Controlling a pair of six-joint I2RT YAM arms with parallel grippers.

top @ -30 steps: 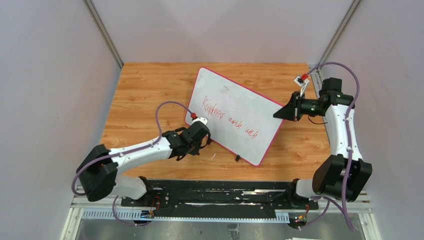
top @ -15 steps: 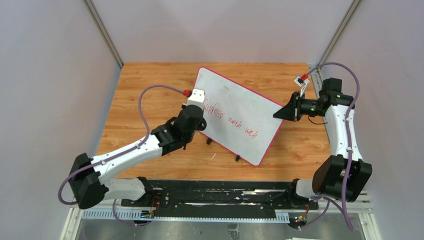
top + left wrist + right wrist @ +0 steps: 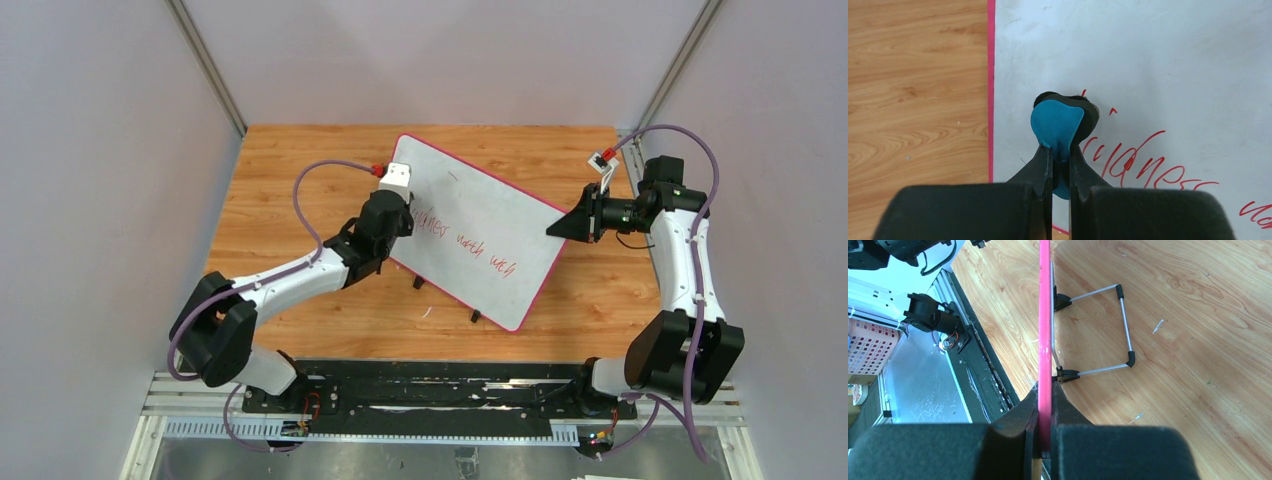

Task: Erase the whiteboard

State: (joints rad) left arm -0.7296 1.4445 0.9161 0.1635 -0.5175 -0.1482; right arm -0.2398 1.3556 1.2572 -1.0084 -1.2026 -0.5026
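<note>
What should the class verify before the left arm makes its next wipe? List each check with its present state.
1. The eraser is pinched between the left fingers: ok.
2. The eraser sits at the start of the red writing: ok.
3. The eraser is pressed flat against the board: cannot tell.
4. The right fingers clamp the board's rim: ok.
5. The stand is open, with its feet on the table: ok.
6. The board is wiped clean: not ok, red writing remains.
</note>
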